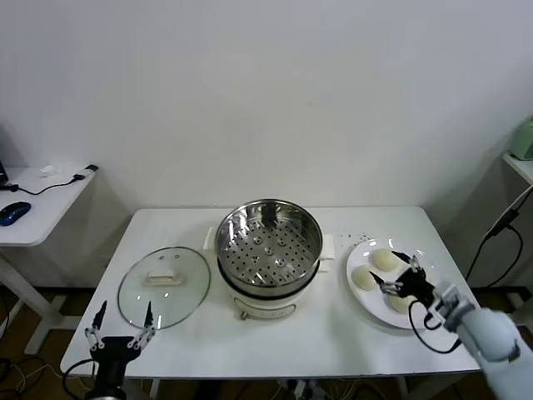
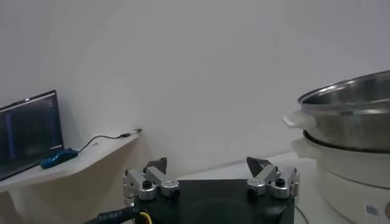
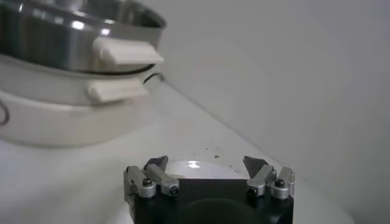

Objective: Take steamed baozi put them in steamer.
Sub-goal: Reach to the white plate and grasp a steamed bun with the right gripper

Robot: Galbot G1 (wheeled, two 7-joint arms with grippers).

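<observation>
The steamer, a shiny steel pot with a perforated tray on a cream-white base, stands mid-table with nothing on the tray. It also shows in the left wrist view and the right wrist view. Three cream-white baozi show on the white plate at the right: one at the back, one on the left, one in front partly behind my arm. My right gripper hangs open low over them; nothing lies between its jaws. My left gripper is open and empty at the front left.
The round glass lid lies flat left of the steamer, just behind my left gripper. A white side desk with a blue mouse stands off to the left. A shelf and a hanging cable are at the far right.
</observation>
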